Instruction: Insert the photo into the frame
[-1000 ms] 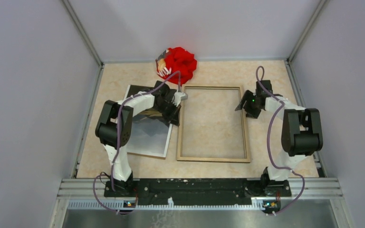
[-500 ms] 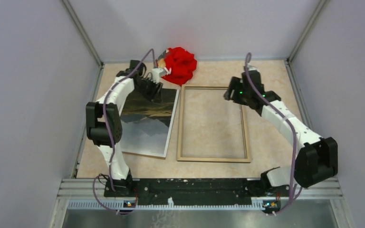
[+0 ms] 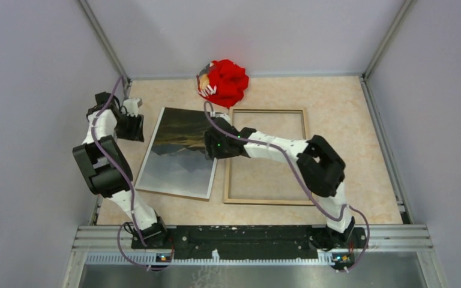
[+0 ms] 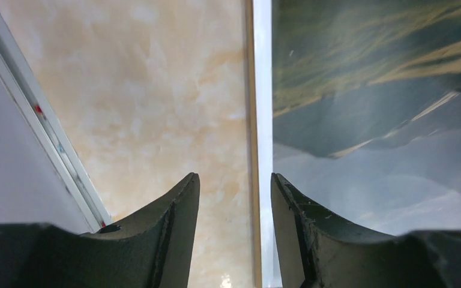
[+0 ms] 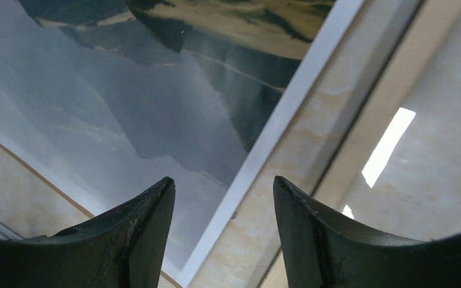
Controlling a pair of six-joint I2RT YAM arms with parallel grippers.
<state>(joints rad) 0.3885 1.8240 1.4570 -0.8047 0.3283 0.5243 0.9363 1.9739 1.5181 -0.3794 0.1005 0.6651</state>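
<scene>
The photo [image 3: 177, 159] lies picture side up on the table, just left of the frame [image 3: 270, 200], which lies flat with its light wood side up. My left gripper [image 3: 135, 128] hangs at the photo's upper left edge; in the left wrist view it [image 4: 234, 180] is open, the photo's white edge [image 4: 263, 120] running between its fingers. My right arm reaches across the frame, and my right gripper [image 3: 211, 146] hovers at the photo's right edge. In the right wrist view that gripper [image 5: 223, 180] is open over the photo [image 5: 126, 102], with the frame's rail [image 5: 384, 102] beside it.
A red cloth bundle [image 3: 227, 81] sits at the back, just beyond the frame's top left corner. The grey left wall and its metal rail [image 4: 48, 132] run close beside my left gripper. Grey walls enclose the table on three sides.
My left gripper has left the photo's top right area, swung to its left edge by the wall and opened. My right arm crossed from the frame's right side to the photo's right edge.
</scene>
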